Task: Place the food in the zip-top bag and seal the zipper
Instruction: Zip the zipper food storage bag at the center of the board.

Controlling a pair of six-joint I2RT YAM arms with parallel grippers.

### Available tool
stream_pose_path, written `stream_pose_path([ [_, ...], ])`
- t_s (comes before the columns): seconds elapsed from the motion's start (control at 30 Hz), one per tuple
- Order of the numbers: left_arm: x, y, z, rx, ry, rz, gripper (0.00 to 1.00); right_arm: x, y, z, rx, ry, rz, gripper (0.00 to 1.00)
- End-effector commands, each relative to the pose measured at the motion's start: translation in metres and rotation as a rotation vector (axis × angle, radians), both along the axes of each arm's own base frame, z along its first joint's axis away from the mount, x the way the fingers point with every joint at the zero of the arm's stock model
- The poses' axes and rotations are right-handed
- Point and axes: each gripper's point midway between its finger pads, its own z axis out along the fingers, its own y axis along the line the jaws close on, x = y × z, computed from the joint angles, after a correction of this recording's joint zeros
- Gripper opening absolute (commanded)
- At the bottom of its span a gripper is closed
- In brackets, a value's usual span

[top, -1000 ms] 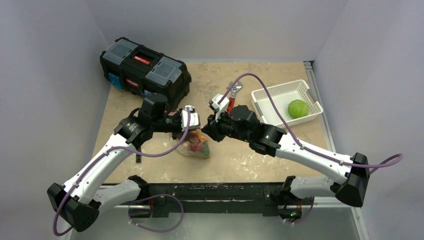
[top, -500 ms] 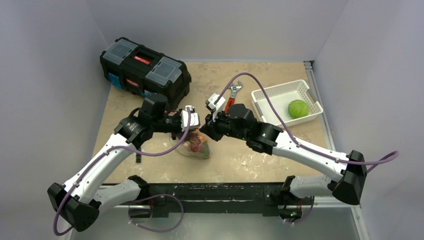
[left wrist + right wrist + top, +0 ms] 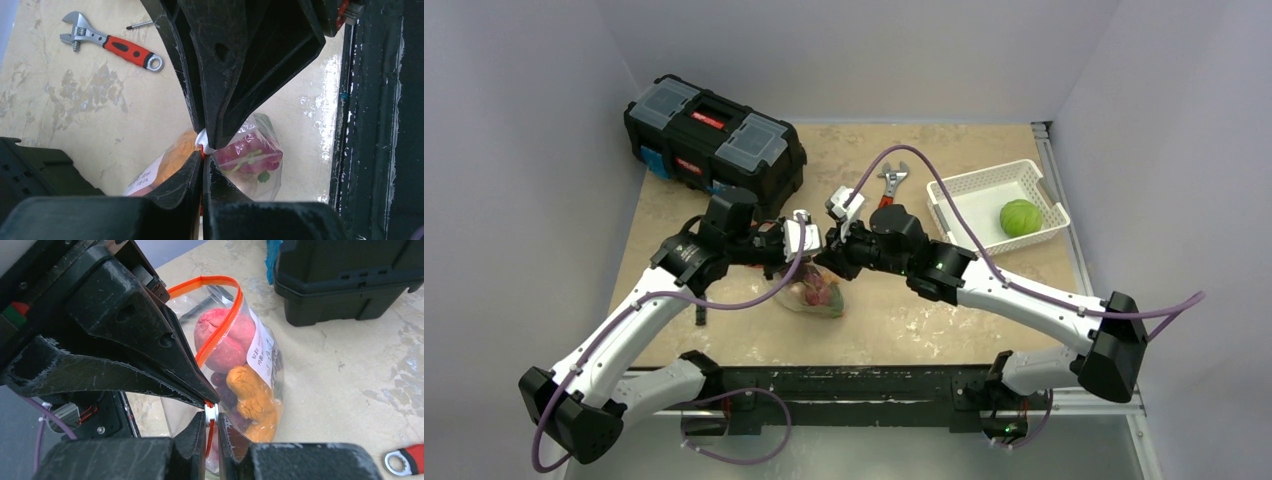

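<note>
Looks like the sealing step, or the run-up to it. Holding the zip-top bag by its top edge near the middle of the bench, between the two arms, with most of it hanging below the pincers; hard to say whether resting on the bench at the bottom. Gripping the zipper with the left pincer, closed right down on the red-orange strip with no gap showing. Pinching the same strip just beside it with the right pincer, drawn in to a thin slit around the strip and a small white piece there, possibly a slider, though hard to tell. Carrying, inside the clear plastic, a pink-red fruit, a knobbly orange-tan, ginger-like piece and dark grapes. Showing, in the right wrist view, the far stretch of the strip bowed apart in a loop, so not sealed yet. Worth noting too the round green cabbage lying in the white basket, well apart from the bag, so arguably not done filling either. Calls next, by this reading, for anchoring one end and drawing the other pincer along the strip toward the open loop, pressing both lips together all the way; or else for spreading the mouth to take the cabbage. Needs a steady, level pull, since soft crinkly plastic would probably bunch or slip from so thin a hold. Nothing to do with the red-handled wrench lying on the bench beyond.
</note>
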Motion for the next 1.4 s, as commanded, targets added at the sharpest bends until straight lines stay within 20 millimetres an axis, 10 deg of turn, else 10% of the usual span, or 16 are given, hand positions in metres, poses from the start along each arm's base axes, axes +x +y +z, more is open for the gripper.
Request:
stream_pose_path([
  [0.0, -0.009, -0.019, 0.031, -0.112, -0.061, -0.102, 0.00, -0.007, 0.028, 0.041, 0.156, -0.060, 0.103, 0.03],
  [0.27, -0.008, -0.018, 0.033, -0.113, -0.072, -0.096, 0.00, -0.010, 0.002, 0.029, 0.130, -0.045, 0.029, 0.38],
  [0.7, -0.007, -0.018, 0.029, -0.105, -0.065, -0.093, 0.00, -0.012, -0.018, 0.017, 0.009, -0.018, -0.007, 0.44],
  [1.37, -0.009, -0.019, 0.031, -0.109, -0.063, -0.101, 0.00, -0.004, -0.015, 0.022, -0.077, -0.007, -0.015, 0.09],
])
